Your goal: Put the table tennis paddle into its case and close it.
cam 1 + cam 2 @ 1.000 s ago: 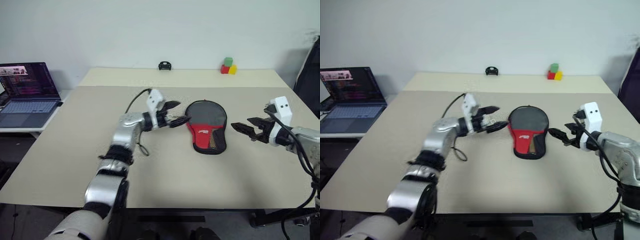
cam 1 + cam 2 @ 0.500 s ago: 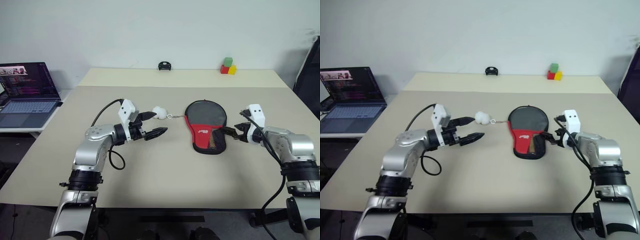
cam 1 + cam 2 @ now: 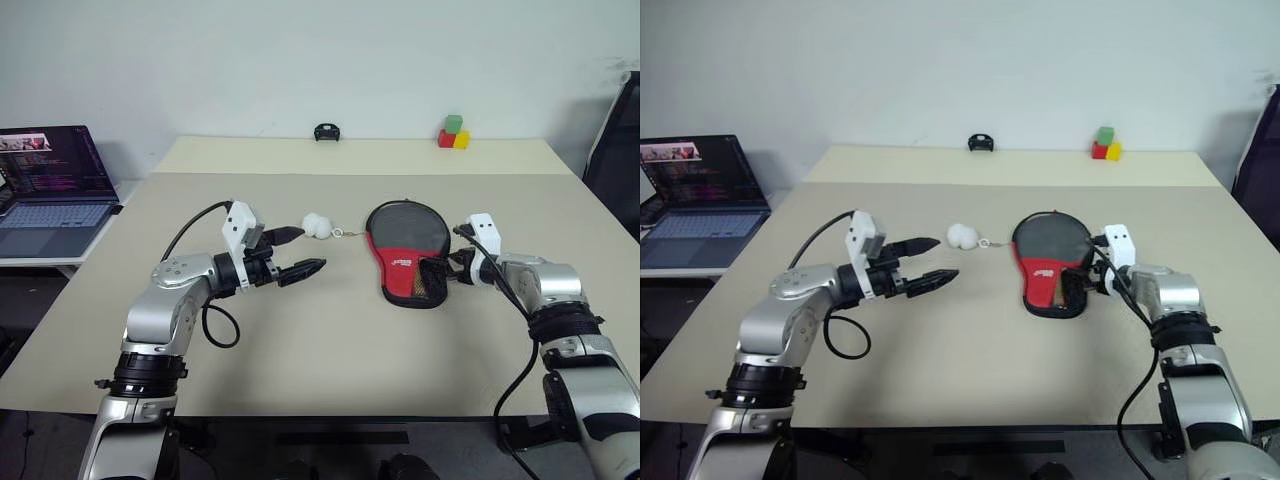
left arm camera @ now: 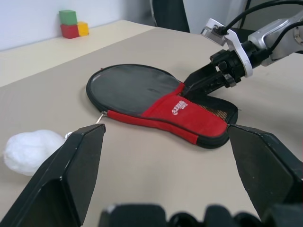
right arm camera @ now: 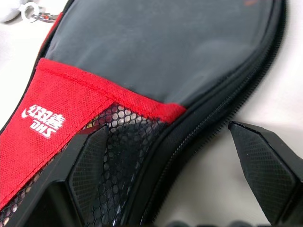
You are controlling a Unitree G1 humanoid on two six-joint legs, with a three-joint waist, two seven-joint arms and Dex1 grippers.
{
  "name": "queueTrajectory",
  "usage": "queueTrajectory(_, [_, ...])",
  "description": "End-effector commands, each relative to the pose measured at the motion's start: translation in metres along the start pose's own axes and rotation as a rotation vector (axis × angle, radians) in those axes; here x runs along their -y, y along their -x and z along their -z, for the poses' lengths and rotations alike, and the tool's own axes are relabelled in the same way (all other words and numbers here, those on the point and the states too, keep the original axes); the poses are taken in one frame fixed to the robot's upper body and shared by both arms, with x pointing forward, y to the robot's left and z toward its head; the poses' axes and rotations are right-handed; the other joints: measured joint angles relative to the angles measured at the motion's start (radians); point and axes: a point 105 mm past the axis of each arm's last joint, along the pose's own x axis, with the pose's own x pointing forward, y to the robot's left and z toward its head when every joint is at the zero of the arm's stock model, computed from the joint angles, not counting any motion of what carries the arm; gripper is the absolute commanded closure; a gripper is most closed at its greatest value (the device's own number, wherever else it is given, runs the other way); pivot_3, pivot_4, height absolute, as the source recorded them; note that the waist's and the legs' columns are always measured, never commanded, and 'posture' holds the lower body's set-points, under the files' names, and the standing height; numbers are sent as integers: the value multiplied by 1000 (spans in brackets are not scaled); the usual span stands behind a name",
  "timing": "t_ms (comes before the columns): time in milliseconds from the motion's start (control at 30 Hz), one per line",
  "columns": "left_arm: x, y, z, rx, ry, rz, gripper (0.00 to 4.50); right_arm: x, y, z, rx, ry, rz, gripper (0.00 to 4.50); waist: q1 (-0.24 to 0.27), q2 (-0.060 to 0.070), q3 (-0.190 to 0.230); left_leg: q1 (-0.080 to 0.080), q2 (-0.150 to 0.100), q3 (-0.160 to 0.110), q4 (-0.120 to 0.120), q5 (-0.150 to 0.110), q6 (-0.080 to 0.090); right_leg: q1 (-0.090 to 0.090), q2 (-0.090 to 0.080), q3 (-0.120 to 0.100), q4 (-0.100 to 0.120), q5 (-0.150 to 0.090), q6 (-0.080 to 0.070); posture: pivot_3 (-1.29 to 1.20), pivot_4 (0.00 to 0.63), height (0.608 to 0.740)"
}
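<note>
Two grippers of mine flank the case (image 3: 407, 252), which lies flat on the tabletop (image 3: 330, 350), its round black end toward the far wall and its red panel with the white logo and the mesh pocket toward me. My right gripper (image 3: 440, 272) is at the case's right edge, low on the mesh pocket side; its fingers stand apart, one over the mesh and one out past the zipped rim above bare tabletop. Whether that inner finger touches the fabric I cannot tell. My left gripper (image 3: 298, 253) hangs well to the left of the case, pointing toward it, fingers spread wide with nothing between them. The white pom-pom (image 3: 317, 225) sits on the tabletop left of the case, joined to its left rim by a short chain, just beyond my left gripper's far finger and apart from it. The table tennis paddle I cannot make out; the case looks closed along the rim that shows. Beyond the case, at the far edge, stand small coloured blocks (image 3: 452, 133) and a small black object (image 3: 325, 132). Far left of the case a laptop (image 3: 55, 185) stands open on a separate surface.
</note>
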Motion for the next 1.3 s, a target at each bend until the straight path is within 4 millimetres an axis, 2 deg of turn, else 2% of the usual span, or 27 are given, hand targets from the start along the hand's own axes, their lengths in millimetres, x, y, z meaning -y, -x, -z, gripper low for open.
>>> queueTrajectory(33, [1,3,-16,32,-51,-4,0,-10,-4,-6,-5,18,-47,69,-1,0,0,0,0,0,0,0,0,0,0,0,0,0,0,0,150,740])
queueTrajectory(133, [1,3,-15,30,-52,-8,0,-9,-7,-1,-30,12,-42,69,-3,0,0,1,0,0,0,0,0,0,0,0,0,0,0,0,150,740])
queueTrajectory(233, [1,3,-14,29,-54,-13,0,-9,-10,3,-47,9,-35,628,-6,0,0,1,0,0,0,0,0,0,0,0,1,0,0,0,150,740])
queueTrajectory(467, [1,7,-10,18,-51,-20,0,-21,-14,1,-32,-92,-85,2939,-11,1,-1,2,0,0,0,0,0,0,0,0,1,0,-1,0,150,740])
queueTrajectory(633, [5,13,-3,-7,-41,1,0,-43,-14,-2,-11,-160,-184,4362,-18,1,-1,2,0,0,0,0,0,0,0,1,2,1,-1,0,150,740])
queueTrajectory(667, [7,14,0,-18,-35,13,0,-47,-14,-2,-8,-186,-198,4488,-21,1,-1,2,1,0,0,0,0,0,0,1,2,1,-1,0,150,740])
queueTrajectory(900, [20,44,25,-124,35,46,0,-86,-2,-1,-8,-284,-316,4488,-29,1,-1,1,2,0,-3,0,0,-1,1,0,0,1,-1,0,150,740])
queueTrajectory(1133, [43,57,37,-186,80,130,0,-113,14,13,-52,-269,-380,4488,-16,1,-1,1,1,-1,-2,0,0,-1,0,0,0,1,-1,0,150,740])
queueTrajectory(1300, [52,63,43,-220,89,170,0,-126,25,25,-85,-259,-412,4488,-15,1,-1,1,1,-1,-2,0,0,-1,0,0,0,1,-1,0,150,740])
